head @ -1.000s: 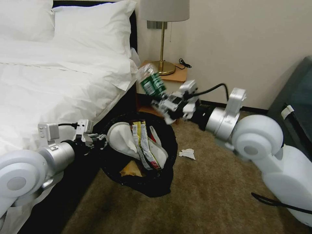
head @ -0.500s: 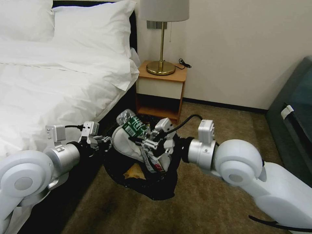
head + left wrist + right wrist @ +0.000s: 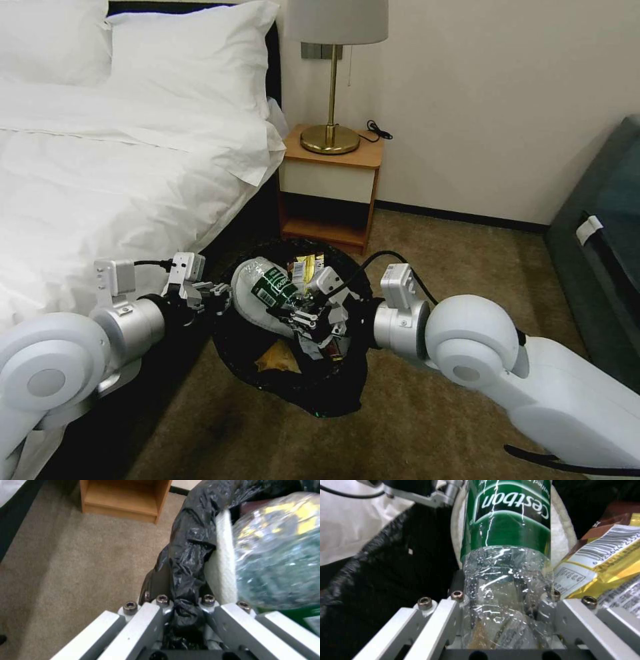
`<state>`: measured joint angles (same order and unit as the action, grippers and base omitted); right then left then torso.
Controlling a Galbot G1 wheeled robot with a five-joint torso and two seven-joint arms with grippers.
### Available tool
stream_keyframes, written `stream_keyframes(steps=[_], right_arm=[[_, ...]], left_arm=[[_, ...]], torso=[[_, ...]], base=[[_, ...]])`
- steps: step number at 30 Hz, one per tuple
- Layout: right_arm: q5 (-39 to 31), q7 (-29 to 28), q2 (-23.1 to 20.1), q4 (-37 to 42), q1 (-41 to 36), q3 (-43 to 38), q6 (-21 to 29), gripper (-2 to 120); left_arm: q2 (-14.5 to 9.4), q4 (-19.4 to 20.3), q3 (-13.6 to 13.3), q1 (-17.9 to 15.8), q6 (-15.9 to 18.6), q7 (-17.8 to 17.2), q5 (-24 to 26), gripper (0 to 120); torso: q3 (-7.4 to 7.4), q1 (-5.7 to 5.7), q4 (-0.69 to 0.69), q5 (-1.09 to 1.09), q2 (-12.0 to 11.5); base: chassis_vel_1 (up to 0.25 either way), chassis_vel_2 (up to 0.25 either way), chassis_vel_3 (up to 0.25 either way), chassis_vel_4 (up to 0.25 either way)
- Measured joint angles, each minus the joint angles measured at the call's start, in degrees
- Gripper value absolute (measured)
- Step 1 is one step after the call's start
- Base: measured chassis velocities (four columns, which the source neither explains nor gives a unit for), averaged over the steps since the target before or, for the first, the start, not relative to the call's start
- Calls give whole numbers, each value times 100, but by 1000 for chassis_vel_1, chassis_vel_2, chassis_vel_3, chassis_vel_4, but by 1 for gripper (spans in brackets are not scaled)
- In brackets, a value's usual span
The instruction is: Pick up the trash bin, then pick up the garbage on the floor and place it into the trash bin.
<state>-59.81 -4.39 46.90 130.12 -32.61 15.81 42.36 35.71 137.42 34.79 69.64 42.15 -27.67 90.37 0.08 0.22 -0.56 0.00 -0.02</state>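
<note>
White bed, wooden nightstand, brass lamp, tan carpet.

One trash bin, one green bottle, one slipper, a few snack wrappers

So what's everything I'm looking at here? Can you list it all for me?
trash bin: one, round, lined with a black bag, off the carpet beside the bed, held at its rim.
bottle: one, clear with a green label, lying over the bin's mouth.
slipper: at least one, white, inside the bin.
snack wrappers: a few, yellow and silver, in the bin.
paper bag: one, tan, at the bin's bottom.
bed: one, white linen and pillows, on the left.
nightstand: one, wooden, by the wall.
lamp: one, brass stem, pale shade, on the nightstand.
carpet: brown.
left gripper: shut on the bin's rim.
right gripper: shut on the bottle, over the bin.
</note>
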Motion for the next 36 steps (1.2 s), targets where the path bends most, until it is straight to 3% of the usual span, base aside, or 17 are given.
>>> stream_keyframes(steps=[13, 17, 23, 28, 36], right_arm=[[-12, -143, 99, -150, 123, 222, -11, 24], [-69, -339, 140, -89, 113, 239, -7, 42], [-192, -470, 160, -8, 127, 118, -10, 58], [-425, -513, 171, 93, 170, -178, -12, 83], [-610, -529, 161, 163, 304, -336, -15, 100]], left_arm=[[2, 76, 95, 36, 1, -19, 39, 1], [6, 83, 98, 22, 0, -12, 52, 1], [7, 47, 121, 5, 0, 19, 49, 1], [-25, -5, 152, -35, -2, 29, 60, 1], [47, -25, 97, -38, -2, 6, 52, 1]], torso=[[0, 0, 0, 0, 0], [0, 0, 0, 0, 0], [0, 0, 0, 0, 0], [0, 0, 0, 0, 0], [0, 0, 0, 0, 0]], base=[[0, 0, 0, 0], [0, 0, 0, 0], [0, 0, 0, 0], [0, 0, 0, 0], [0, 0, 0, 0]])
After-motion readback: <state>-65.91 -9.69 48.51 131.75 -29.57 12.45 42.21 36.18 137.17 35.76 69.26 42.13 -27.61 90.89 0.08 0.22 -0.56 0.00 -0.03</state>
